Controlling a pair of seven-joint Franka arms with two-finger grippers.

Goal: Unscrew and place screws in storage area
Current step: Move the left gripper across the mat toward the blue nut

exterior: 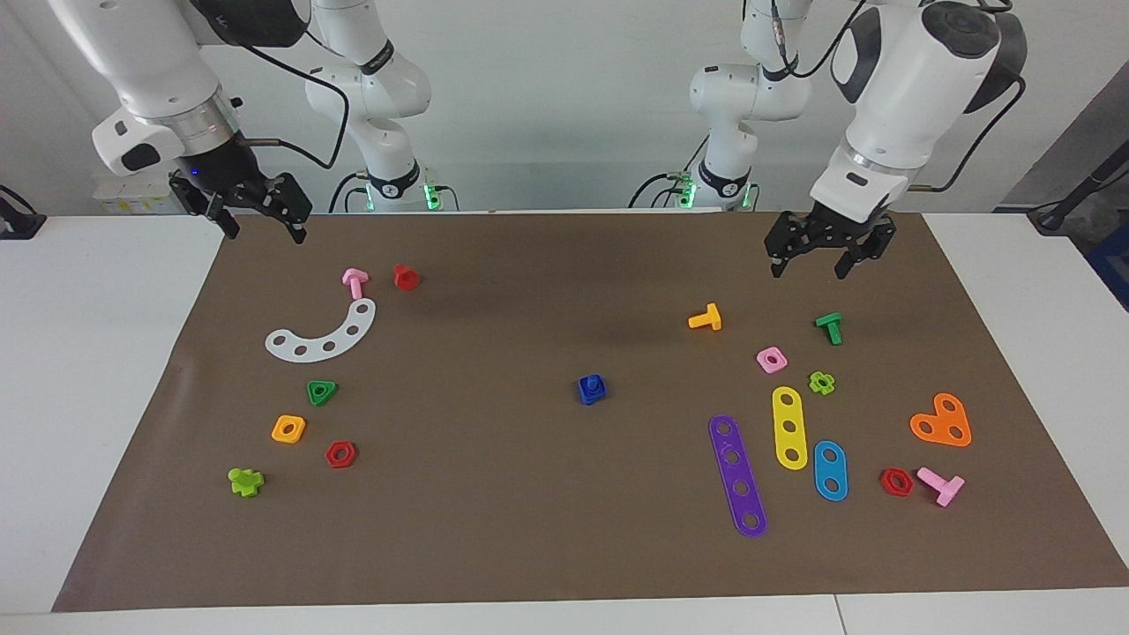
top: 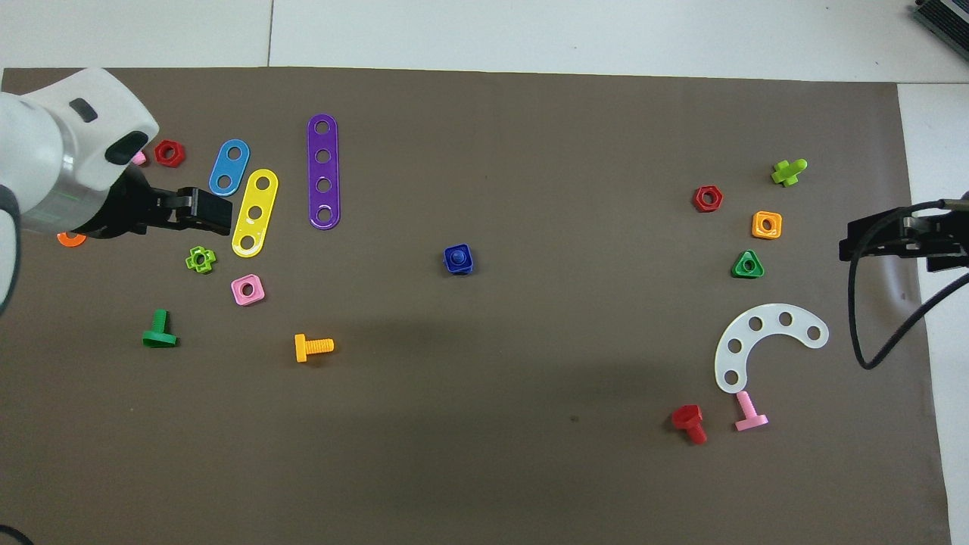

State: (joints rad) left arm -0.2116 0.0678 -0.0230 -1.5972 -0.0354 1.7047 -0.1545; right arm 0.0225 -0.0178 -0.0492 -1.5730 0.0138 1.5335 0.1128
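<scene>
Brown matting covers our worktop, where the small blue plastic bolt screwed into its square nut [exterior: 592,388] sits mid-mat for either arm, while our left pincer [exterior: 824,253] and right pincer [exterior: 256,216] hang wide and empty, well apart from it.

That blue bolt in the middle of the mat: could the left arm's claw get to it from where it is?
Probably yes: the blue bolt stands alone on bare mat, and the left claw hangs open above the mat.

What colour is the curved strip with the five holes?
White; the curved strip shows best in the overhead view.
</scene>
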